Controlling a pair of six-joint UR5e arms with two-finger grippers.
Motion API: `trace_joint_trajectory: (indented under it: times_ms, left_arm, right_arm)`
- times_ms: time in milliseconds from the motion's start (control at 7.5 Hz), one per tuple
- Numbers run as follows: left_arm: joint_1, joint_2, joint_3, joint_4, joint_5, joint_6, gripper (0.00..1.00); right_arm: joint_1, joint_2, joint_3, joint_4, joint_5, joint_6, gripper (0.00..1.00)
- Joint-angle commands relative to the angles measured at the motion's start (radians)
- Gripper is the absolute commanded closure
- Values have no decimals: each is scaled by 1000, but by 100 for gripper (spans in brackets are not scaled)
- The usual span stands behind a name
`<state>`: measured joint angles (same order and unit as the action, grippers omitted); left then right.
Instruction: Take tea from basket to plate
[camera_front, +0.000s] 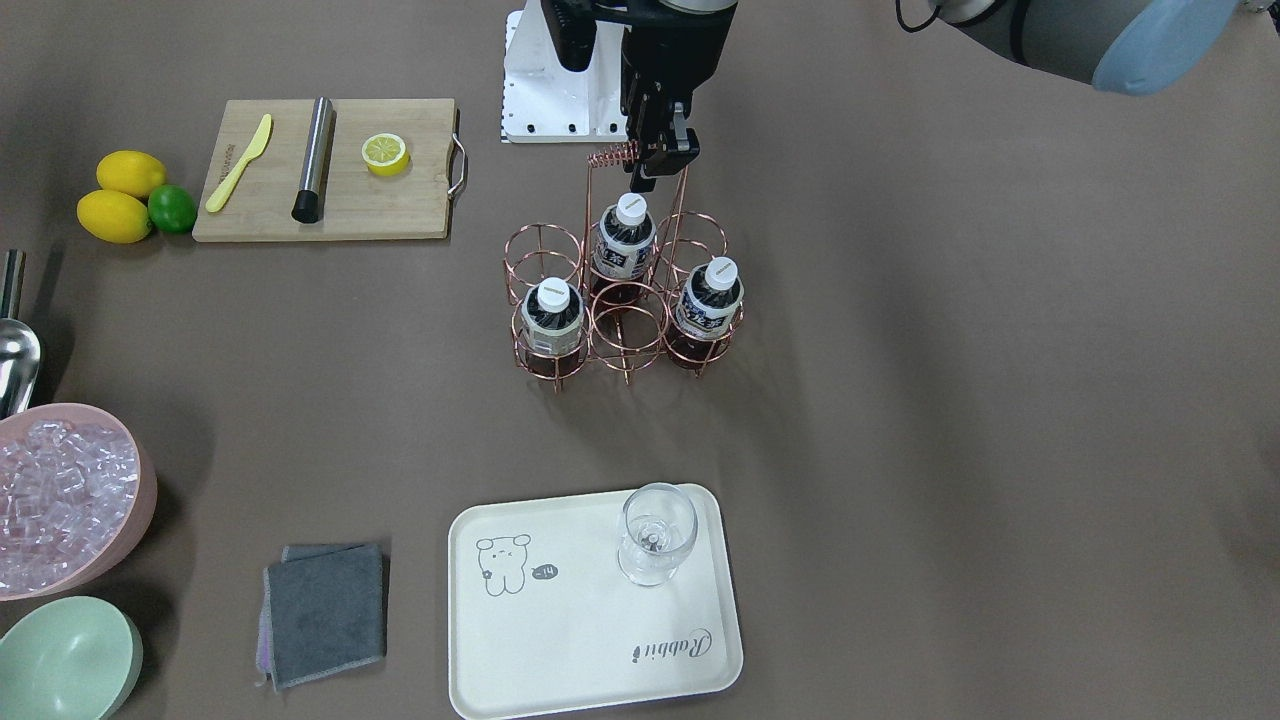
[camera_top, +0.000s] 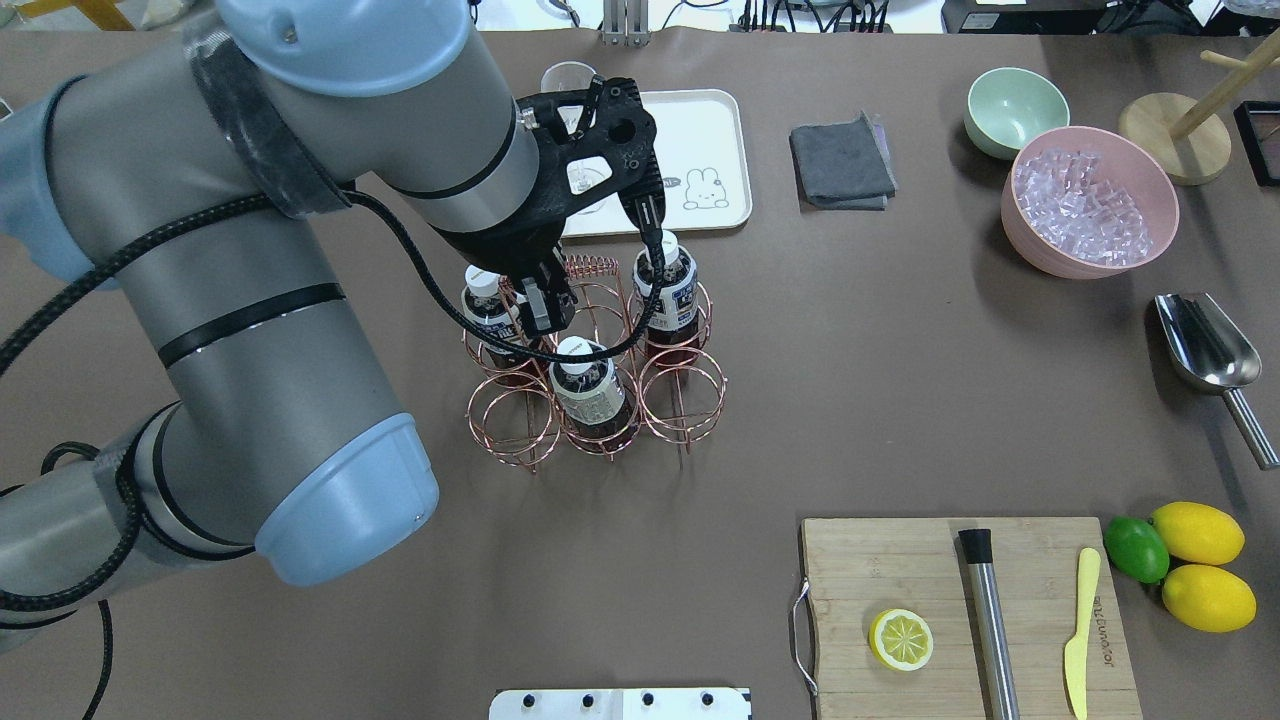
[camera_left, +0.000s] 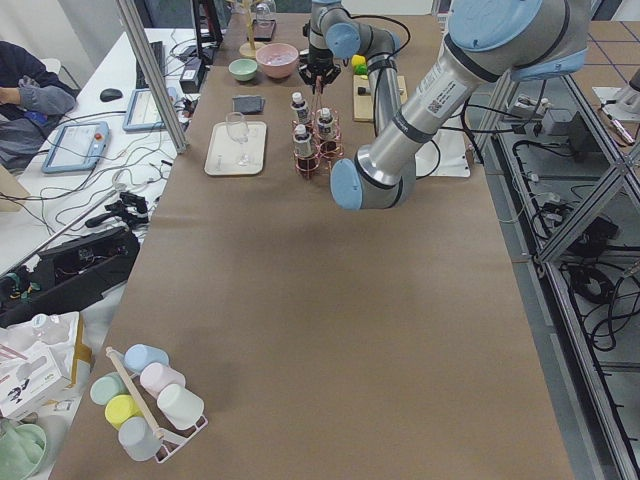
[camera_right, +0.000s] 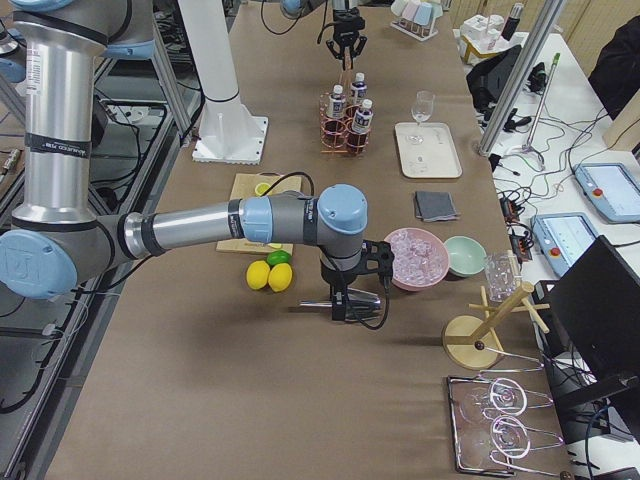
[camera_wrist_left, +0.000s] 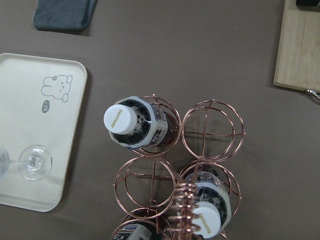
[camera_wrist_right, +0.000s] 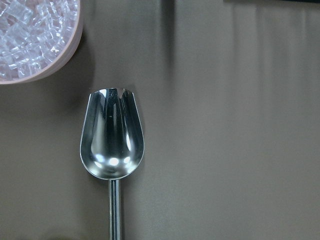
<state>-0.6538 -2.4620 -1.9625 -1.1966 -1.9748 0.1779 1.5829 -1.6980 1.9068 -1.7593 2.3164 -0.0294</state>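
Three tea bottles (camera_front: 630, 235) (camera_front: 553, 315) (camera_front: 712, 295) with white caps stand upright in cells of the copper wire basket (camera_front: 612, 155). My left gripper (camera_top: 600, 275) hangs above the basket, its fingers closed on the coiled handle. One fingertip (camera_top: 654, 245) is close to the cap of the bottle (camera_top: 668, 275) farthest from the plate. The cream plate (camera_front: 560, 640) lies beyond the basket and carries a clear stemmed glass (camera_front: 655, 530). My right gripper (camera_right: 345, 300) hovers over a steel scoop (camera_wrist_right: 112, 135); I cannot tell whether it is open or shut.
A pink tub of ice (camera_top: 1090, 200), a green bowl (camera_top: 1015, 110) and a grey cloth (camera_top: 842, 160) sit on the plate's side of the table. A cutting board (camera_top: 960, 610) holds a lemon half, a steel rod and a yellow knife. Lemons and a lime (camera_top: 1135, 548) lie beside it.
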Motion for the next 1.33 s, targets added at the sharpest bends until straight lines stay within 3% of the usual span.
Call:
trace_joint_trajectory:
  times_ms: [0, 400, 933, 1200]
  left_arm:
    - [5, 0, -1, 0, 1, -9, 100]
    - [13, 1, -3, -1, 1, -29, 100]
    - [13, 1, -7, 0, -1, -29, 100]
    - [13, 1, -7, -1, 1, -29, 100]
  right_arm:
    - [-1, 12, -2, 7, 1, -12, 0]
    - [-50, 170, 6, 3, 9, 44, 0]
    - [-340, 429, 41, 17, 0, 456, 0]
    - [-441, 471, 20, 244, 0, 651, 0]
